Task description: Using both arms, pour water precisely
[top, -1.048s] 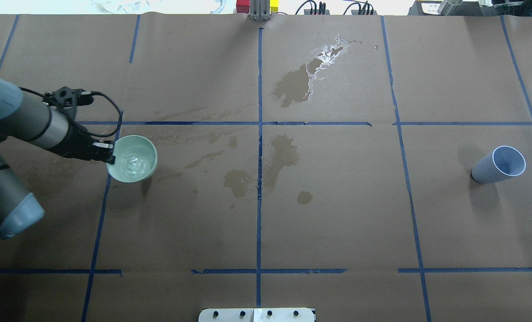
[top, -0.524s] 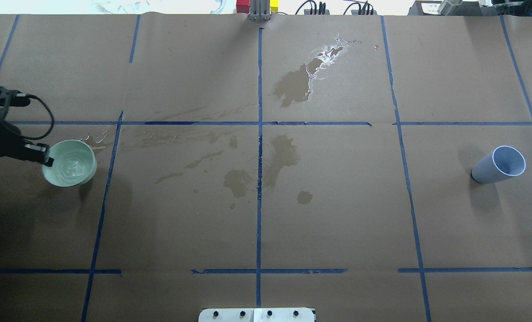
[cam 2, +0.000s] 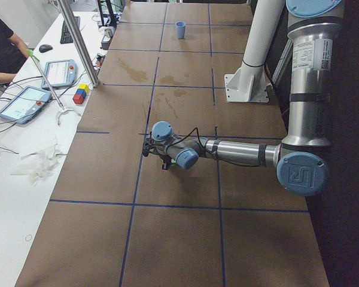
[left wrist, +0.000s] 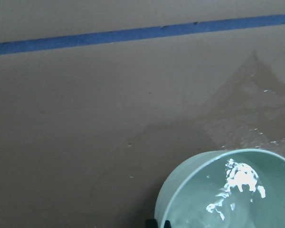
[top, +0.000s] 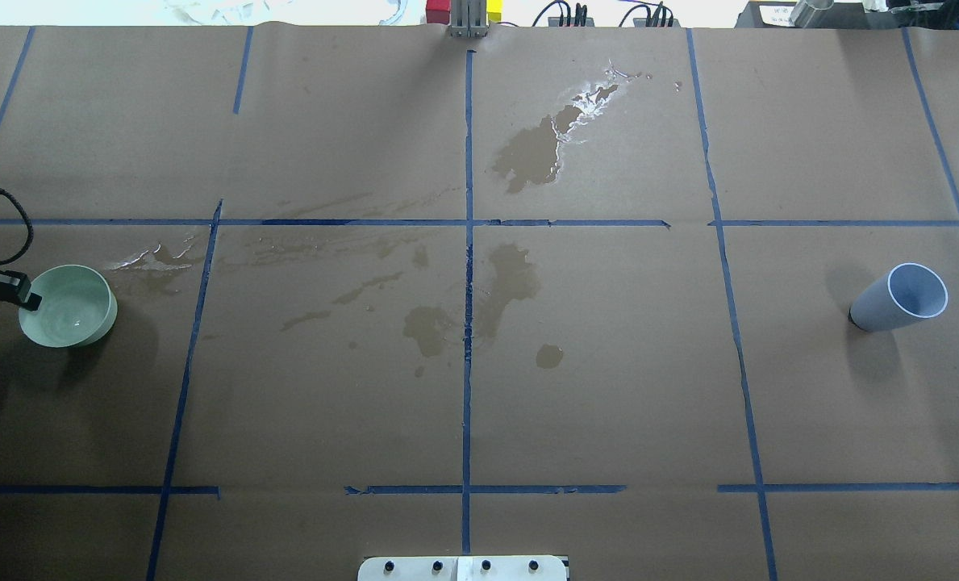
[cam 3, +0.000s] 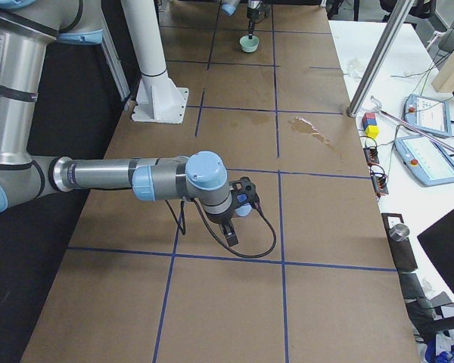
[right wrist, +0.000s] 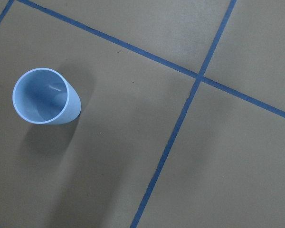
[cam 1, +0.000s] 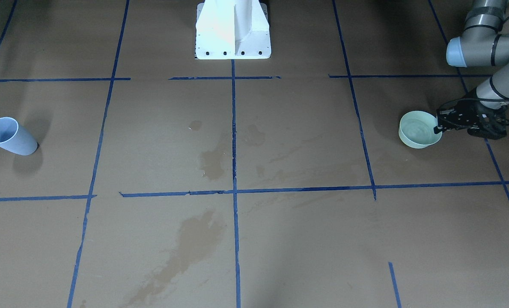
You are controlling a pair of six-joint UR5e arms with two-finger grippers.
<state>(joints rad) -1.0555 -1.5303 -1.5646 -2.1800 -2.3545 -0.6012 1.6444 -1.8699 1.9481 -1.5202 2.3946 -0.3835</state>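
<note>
Glinting with white highlights, the water lies shallow in the bowl, a pale green one at 9 o'clock on the table in the overhead view. The left gripper is clenched on the bowl's rim at the bowl's own 9 o'clock. In the left wrist view its black fingertips straddle that rim at the frame's bottom edge. Whether the bowl sits on the paper or hangs just above it, I cannot tell. The left arm bends down to it from the table's side. A wet streak shimmers just off the bowl at 1 o'clock, and darker stains mark the paper around the centre and towards 12 o'clock. Blue tape divides the brown paper into squares. The cup, pale blue and upright with its mouth open, stands at 3 o'clock, well apart from the bowl. The right wrist view looks down on it at 9 o'clock in that frame. The right arm stretches high over the paper in the right side view. The right gripper points down near a tape line, and I cannot tell whether it is released or clenched. The white pedestal stands at 6 o'clock.
</note>
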